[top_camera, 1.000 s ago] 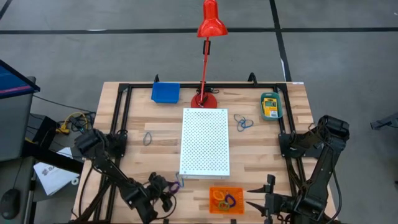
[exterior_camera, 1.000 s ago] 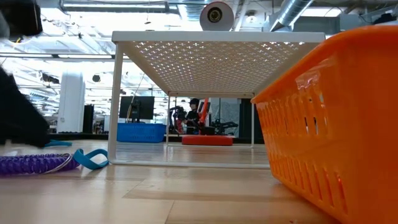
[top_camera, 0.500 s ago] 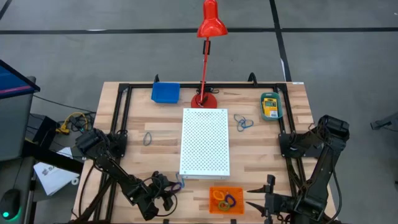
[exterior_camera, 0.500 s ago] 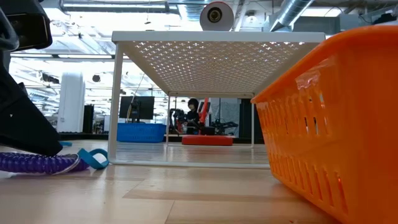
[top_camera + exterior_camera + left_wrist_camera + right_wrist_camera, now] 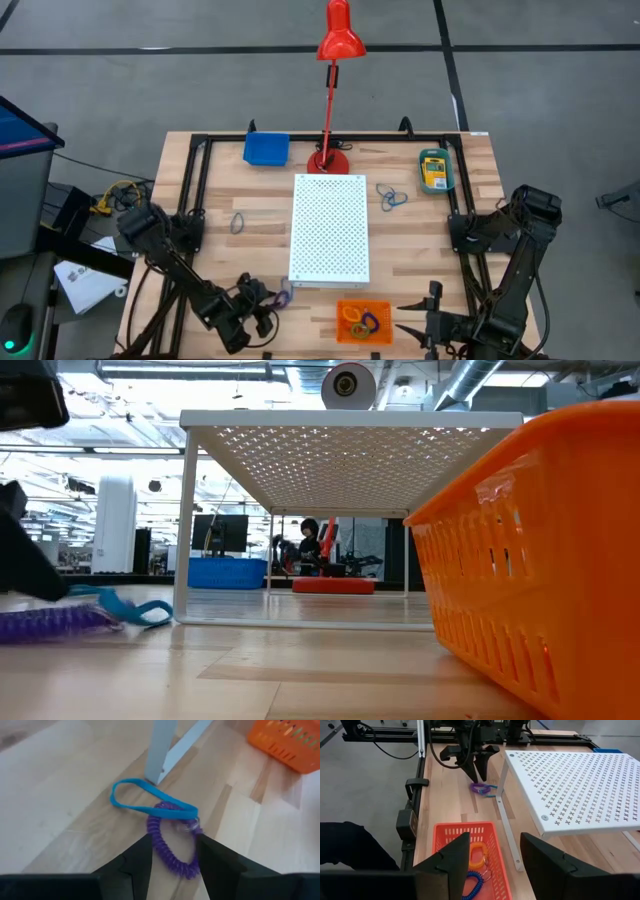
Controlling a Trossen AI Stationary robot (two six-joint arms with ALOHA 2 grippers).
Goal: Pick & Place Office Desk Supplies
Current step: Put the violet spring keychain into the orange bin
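1. The left gripper point(image 5: 172, 865) is hovering with fingers spread astride the purple coil point(image 5: 170, 852), which is lying on the surface point(image 5: 255, 245) just beside the white board's point(image 5: 329, 228) leg, tied to a blue loop point(image 5: 145, 802).
2. The coil's long axis is running between the fingers.
3. The right gripper point(image 5: 492, 860), fingers parted and empty, is waiting over the orange tray point(image 5: 447, 832).
4. A workshop is showing behind.

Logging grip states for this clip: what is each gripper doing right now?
Left gripper: open, fingers straddling the purple coil loop, not yet clamped.
Right gripper: open, empty, above the orange tray.
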